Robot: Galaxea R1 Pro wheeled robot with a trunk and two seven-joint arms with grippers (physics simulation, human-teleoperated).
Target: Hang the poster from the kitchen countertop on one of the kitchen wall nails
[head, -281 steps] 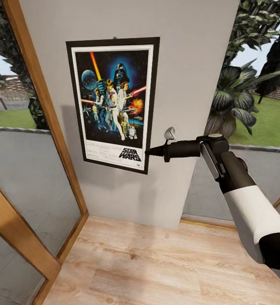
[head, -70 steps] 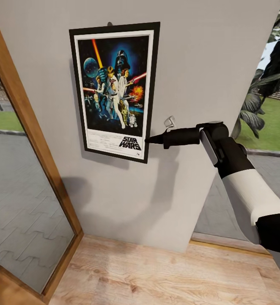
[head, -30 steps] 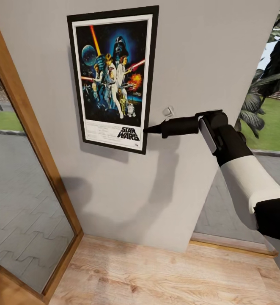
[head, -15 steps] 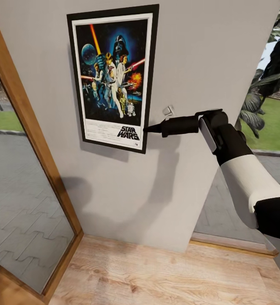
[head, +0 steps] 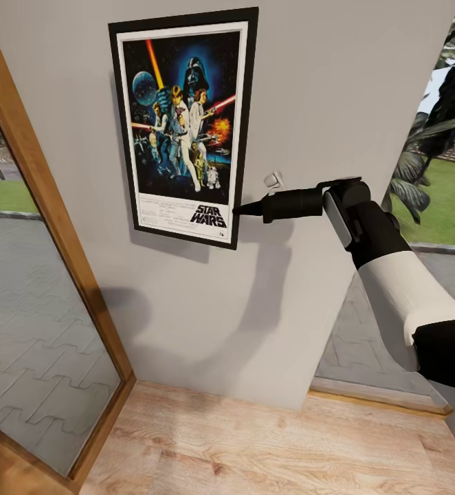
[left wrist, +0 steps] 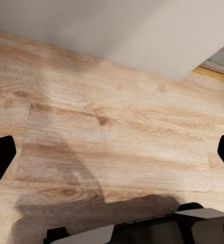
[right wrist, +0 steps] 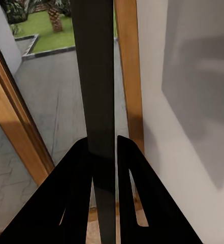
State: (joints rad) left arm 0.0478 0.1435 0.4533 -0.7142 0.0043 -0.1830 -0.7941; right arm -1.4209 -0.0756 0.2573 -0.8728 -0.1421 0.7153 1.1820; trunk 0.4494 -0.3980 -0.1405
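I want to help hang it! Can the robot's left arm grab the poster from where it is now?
Probably not right away. The left claw is open and pointing down at the wood floor, away from the poster. The right claw already pinches the poster's edge, holding it off the wall.

Soft, even daylight is filling the renders; the right arm [head: 392, 289] is casting a faint shadow on the wall [head: 337, 103].

The poster [head: 183, 126] bears the logo "STAR WARS" in its bottom white border, toward the right corner; the small print beside it is unreadable.
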